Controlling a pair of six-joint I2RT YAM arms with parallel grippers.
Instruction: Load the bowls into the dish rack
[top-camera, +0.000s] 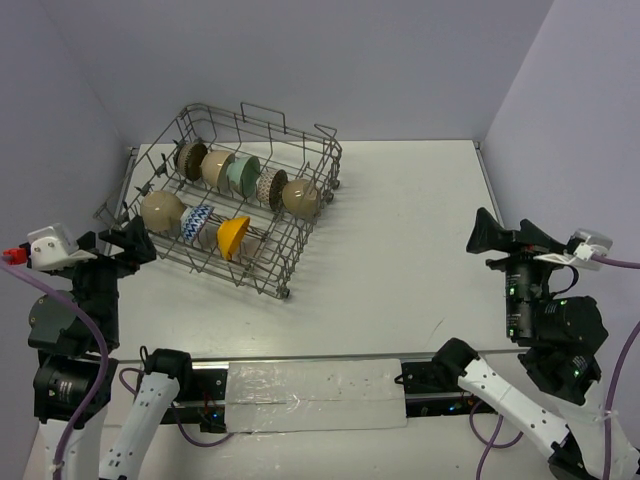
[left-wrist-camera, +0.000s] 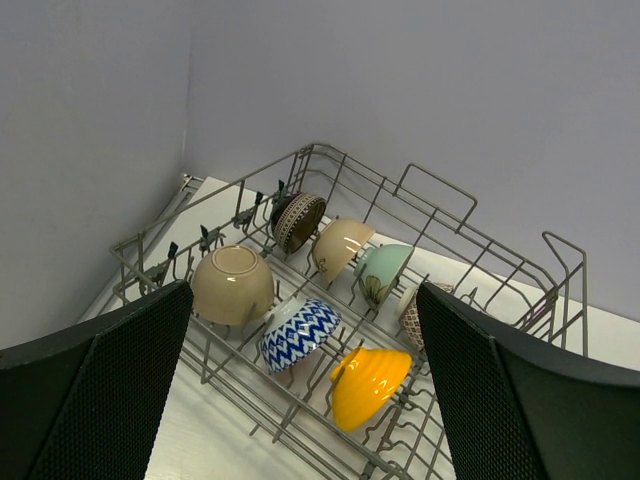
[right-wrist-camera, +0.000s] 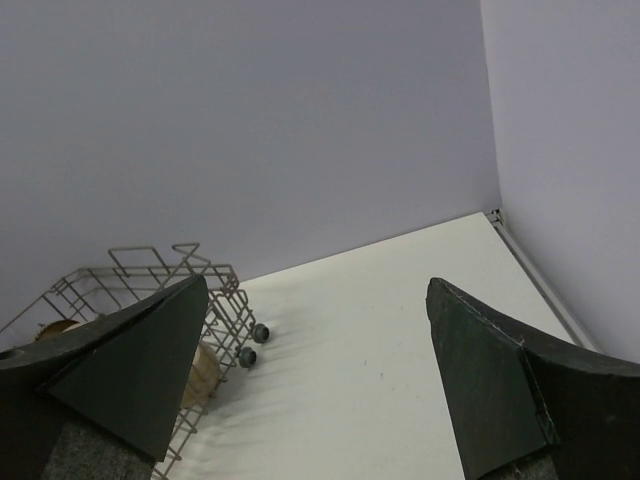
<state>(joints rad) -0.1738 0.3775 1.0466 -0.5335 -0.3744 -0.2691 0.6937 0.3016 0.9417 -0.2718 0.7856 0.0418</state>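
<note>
The grey wire dish rack (top-camera: 318, 160) stands at the back left of the table. Several bowls rest on edge among its tines. The back row holds a dark patterned bowl (top-camera: 188, 157), a cream one (top-camera: 217, 167), a pale green one (top-camera: 242, 175), a patterned one (top-camera: 270, 185) and a beige-brown one (top-camera: 301, 198). In front are a beige bowl (left-wrist-camera: 232, 285), a blue-white bowl (left-wrist-camera: 300, 335) and an orange-yellow bowl (left-wrist-camera: 368, 385). My left gripper (top-camera: 128, 242) hovers open and empty just left of the rack. My right gripper (top-camera: 490, 235) is open and empty, far right of the rack.
The rack (right-wrist-camera: 150, 280) shows at the left of the right wrist view, its small wheels (right-wrist-camera: 260, 332) on the white table. A taped white strip (top-camera: 315, 395) lies along the near edge between the arm bases. Purple-grey walls close in the table behind and at both sides.
</note>
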